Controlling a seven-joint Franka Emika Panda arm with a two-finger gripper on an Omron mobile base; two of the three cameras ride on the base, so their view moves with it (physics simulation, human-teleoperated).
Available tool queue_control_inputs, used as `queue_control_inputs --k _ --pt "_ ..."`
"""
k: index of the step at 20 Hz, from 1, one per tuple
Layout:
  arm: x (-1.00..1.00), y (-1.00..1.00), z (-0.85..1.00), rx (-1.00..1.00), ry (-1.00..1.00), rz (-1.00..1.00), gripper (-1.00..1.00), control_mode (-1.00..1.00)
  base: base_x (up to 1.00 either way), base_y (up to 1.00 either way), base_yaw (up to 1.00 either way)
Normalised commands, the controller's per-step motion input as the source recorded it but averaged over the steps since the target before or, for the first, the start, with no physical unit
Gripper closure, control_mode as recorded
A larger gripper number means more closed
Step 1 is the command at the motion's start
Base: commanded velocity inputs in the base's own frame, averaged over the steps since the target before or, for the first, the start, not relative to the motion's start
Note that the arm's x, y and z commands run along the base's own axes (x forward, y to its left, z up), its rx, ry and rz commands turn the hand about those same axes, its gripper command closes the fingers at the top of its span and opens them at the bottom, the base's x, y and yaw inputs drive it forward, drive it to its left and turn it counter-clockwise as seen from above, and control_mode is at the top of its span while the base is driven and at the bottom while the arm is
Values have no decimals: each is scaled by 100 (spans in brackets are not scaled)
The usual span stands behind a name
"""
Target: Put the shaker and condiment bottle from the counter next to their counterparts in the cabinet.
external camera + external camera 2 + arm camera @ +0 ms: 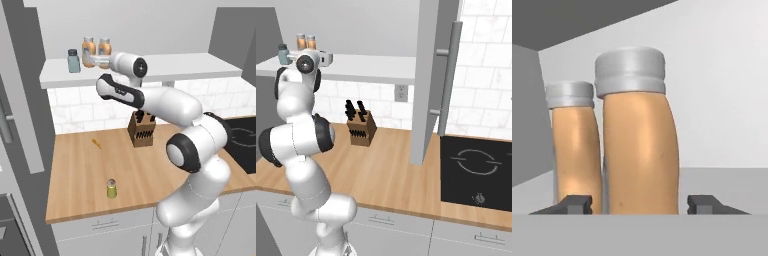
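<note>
From the left base view, the arm is reaching up to the cabinet shelf, and the gripper is sitting right at 2 orange-tan bottles. The nearer one, taken here to be the condiment bottle of the task, is standing just above the wrist, with its twin, the other orange bottle, touching or nearly touching it on the far side. The blue-grey shaker is standing on the same shelf, a little beyond the fingertips and apart from the bottles. Far below the gripper, the yellow-green shaker is standing upright on the counter, well apart from everything, so that half of the job is not yet done. A knife block is sitting under the forearm, against the backsplash.

From the right base view, the wrist is blocking most of the gripper, so the jaws cannot be judged here. The caps of the 2 bottles are peeking just above it, and the blue-grey shaker is standing just beside it on the shelf.

In the hand view, the condiment bottle is standing upright on the shelf floor directly ahead, between the fingertips. The jaws are standing partly open, with a visible gap on each side of the bottle, so nothing is gripped. The other orange bottle is standing just behind and beside it.

Judging from this, the bottle is placed next to its counterpart; the shaker is left.
</note>
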Motion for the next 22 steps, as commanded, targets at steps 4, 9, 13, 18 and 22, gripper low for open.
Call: queue_control_inputs --k 4,9,13,18,22 --pt "-5 0 -20 0 -16 0 -100 -100 0 0 0" --pt "-44 -2 11 0 -10 0 -100 -100 0 0 0" --pt "-32 0 52 0 -4 -1 -100 -100 0 0 0" --pt "-59 -21 38 4 2 -15 -100 -100 0 0 0" --pt "-94 -46 4 7 5 -21 -100 -100 0 0 0"
